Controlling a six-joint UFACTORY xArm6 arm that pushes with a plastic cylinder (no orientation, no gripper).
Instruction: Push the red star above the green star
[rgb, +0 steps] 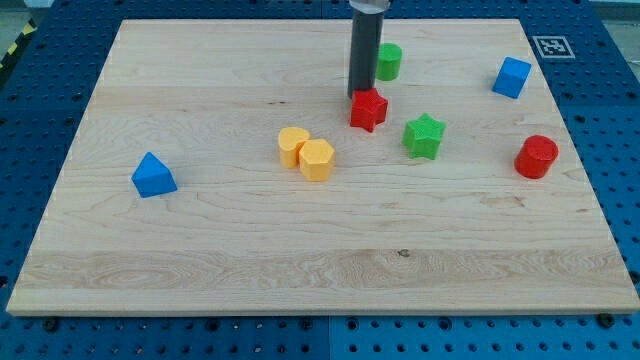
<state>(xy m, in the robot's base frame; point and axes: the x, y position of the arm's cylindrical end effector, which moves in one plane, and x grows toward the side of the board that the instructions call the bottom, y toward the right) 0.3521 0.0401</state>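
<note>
The red star (368, 110) sat a little right of the table's (200, 250) middle, in its far half, with the green star (424, 136) just beside it to the right and slightly nearer. My tip (360, 97) rested against the red star's far-left edge, touching it or nearly so; there was no pincer on this arm, only the rod, so nothing was spread or pinched.

That placement seemed to suit a push rightward, judging by the task: the red star needed to end up on the far side of the green star. The green cylinder (388, 61) stood just beyond the rod, far-right of it, and might crowd the path. The two yellow blocks (306, 152), touching each other, lay well clear to the near left.
</note>
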